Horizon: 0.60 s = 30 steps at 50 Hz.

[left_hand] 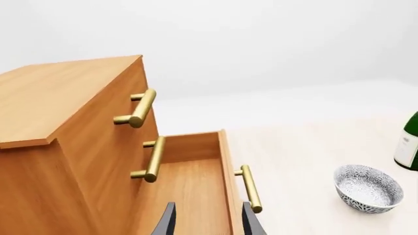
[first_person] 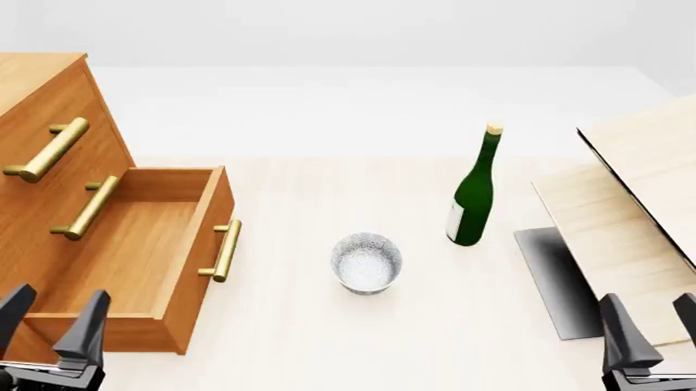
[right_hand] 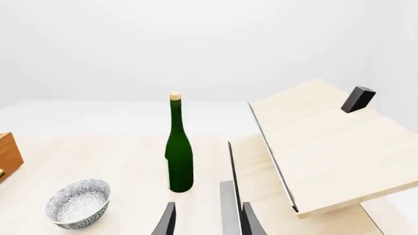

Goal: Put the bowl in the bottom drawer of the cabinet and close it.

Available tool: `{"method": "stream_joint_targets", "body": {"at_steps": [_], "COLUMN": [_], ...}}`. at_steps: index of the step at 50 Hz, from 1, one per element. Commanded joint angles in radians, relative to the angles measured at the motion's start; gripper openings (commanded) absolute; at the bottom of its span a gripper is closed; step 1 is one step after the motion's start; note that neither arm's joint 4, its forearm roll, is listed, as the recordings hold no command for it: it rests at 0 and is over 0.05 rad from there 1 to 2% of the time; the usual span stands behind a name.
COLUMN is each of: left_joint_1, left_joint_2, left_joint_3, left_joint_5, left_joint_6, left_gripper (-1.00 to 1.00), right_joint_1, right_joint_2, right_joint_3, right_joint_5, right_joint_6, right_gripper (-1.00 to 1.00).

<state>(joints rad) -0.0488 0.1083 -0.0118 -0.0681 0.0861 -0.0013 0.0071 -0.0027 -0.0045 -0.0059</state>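
My left claw (first_person: 55, 322) hangs low over the near end of the drawer (first_person: 130, 252), jaws parted, holding nothing; my right claw (first_person: 653, 326) sits at the near right by the boards (first_person: 620, 212), jaws likewise parted and empty. The bowl (first_person: 367, 262) stands upright on the worktop (first_person: 326, 342), between the drawer handle (first_person: 225, 250) and the bottle (first_person: 474, 191), apart from both. The drawer of the cabinet (first_person: 38, 106) is already pulled out, its floor bare. I judge the bowl light, rigid, probably ceramic; therefore brittle and smooth-walled. Recommended hold: one finger inside the rim, one outside, pinching the wall from above; grip moderately, since a glazed wall may slip; keep clear of the bottle.
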Motion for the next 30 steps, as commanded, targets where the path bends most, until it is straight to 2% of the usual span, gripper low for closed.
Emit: {"method": "stream_joint_targets", "body": {"at_steps": [1,11,21,30], "left_joint_1": [-0.036,-0.064,-0.094,-0.131], "left_joint_2": [0.129,0.245,0.283,0.280], "left_joint_3": [-0.013,-0.060,-0.133,-0.209], "left_joint_5": [-0.068,-0.076,-0.011,0.089], "left_joint_6": [0.009,0.018,0.045,0.059], "left_gripper": [1.00,1.00,1.00,1.00], "right_joint_1": [0.000,0.000,0.000,0.000], "right_joint_2": [-0.001,-0.001,-0.001,-0.001], "right_joint_3": [0.000,0.000,0.000,0.000], "right_joint_5": [0.001,0.001,0.001,0.001], "right_joint_6": [0.000,0.000,0.000,0.000], "right_gripper": [1.00,1.00,1.00,1.00]}}
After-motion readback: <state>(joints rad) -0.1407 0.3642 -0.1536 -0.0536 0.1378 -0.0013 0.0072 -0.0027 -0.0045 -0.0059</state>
